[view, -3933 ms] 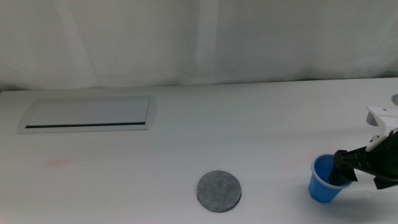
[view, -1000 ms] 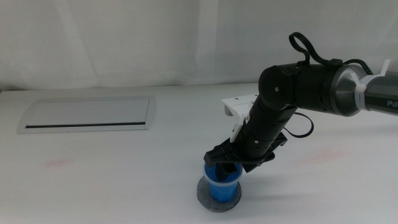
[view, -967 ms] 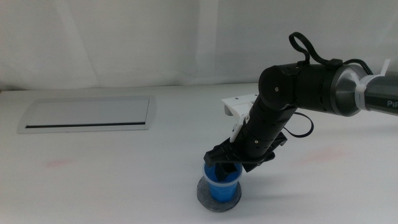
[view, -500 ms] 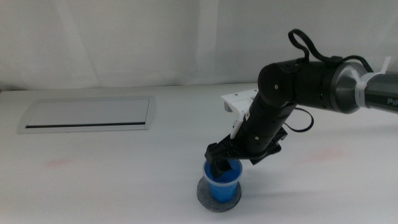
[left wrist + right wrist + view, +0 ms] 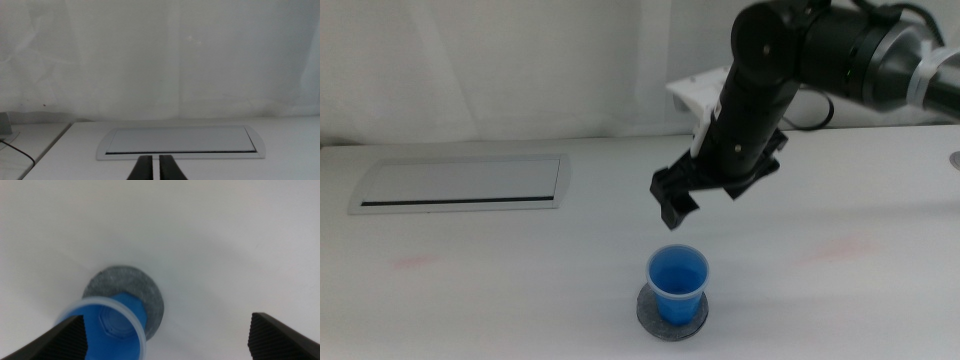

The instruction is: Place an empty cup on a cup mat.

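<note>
R arm reaches in from right side, elbow high, wrist angled down. Right gripper (image 5: 677, 203) hangs in air, jaws wide apart, holding nothing. Left gripper (image 5: 154, 169) low, jaws nearly together, arm parked outside middle view.

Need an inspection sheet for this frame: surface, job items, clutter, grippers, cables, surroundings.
Surface: white table, faint reddish smudges at left and right.
Job items: blue cup upright on the grey mat, nothing visible inside; mat rim shows around its base.
Clutter: nothing seen; only a flush rectangular panel with a dark slot, far left.
Grippers: right gripper open, above the cup and clear of it. Left gripper shut, low over the table, pointing at the panel, out of the middle view.
Cables: black cable loops on the right arm; a thin dark cable at the table's left edge.
Surroundings: white curtain behind.
</note>
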You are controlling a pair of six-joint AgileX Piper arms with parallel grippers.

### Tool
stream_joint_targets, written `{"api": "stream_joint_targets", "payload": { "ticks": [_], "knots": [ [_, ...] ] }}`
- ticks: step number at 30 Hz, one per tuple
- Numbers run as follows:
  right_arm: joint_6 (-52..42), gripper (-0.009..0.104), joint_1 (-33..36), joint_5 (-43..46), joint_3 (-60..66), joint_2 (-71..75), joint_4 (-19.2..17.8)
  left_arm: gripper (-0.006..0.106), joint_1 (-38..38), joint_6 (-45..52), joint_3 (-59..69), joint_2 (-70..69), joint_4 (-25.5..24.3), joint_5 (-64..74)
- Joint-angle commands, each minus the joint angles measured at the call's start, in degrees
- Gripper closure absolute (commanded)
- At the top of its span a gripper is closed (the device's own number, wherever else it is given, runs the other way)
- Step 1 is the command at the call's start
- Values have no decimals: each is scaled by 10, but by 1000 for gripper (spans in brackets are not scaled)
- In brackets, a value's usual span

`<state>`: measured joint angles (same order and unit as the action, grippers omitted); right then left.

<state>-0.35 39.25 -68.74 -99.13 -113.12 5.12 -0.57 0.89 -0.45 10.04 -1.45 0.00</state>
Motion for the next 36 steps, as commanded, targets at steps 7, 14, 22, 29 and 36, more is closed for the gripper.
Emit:
{"api": "stream_joint_targets", "payload": {
  "ticks": [7,14,22,29,36],
  "knots": [
    [-11,8,-96,-28,-31,58,-16,103,-1,-2,24,-2,3,-7],
    [-5,9,-255,-17,-30,129,-59,103,-1,-2,24,-2,3,-7],
    [-42,32,-416,39,36,234,-55,103,-1,-2,24,-2,3,-7],
    [-105,63,-450,269,289,427,-27,103,-1,-2,24,-2,3,-7],
    [-166,98,-409,468,550,695,28,103,-1,-2,24,-2,3,-7]
  ]
}}
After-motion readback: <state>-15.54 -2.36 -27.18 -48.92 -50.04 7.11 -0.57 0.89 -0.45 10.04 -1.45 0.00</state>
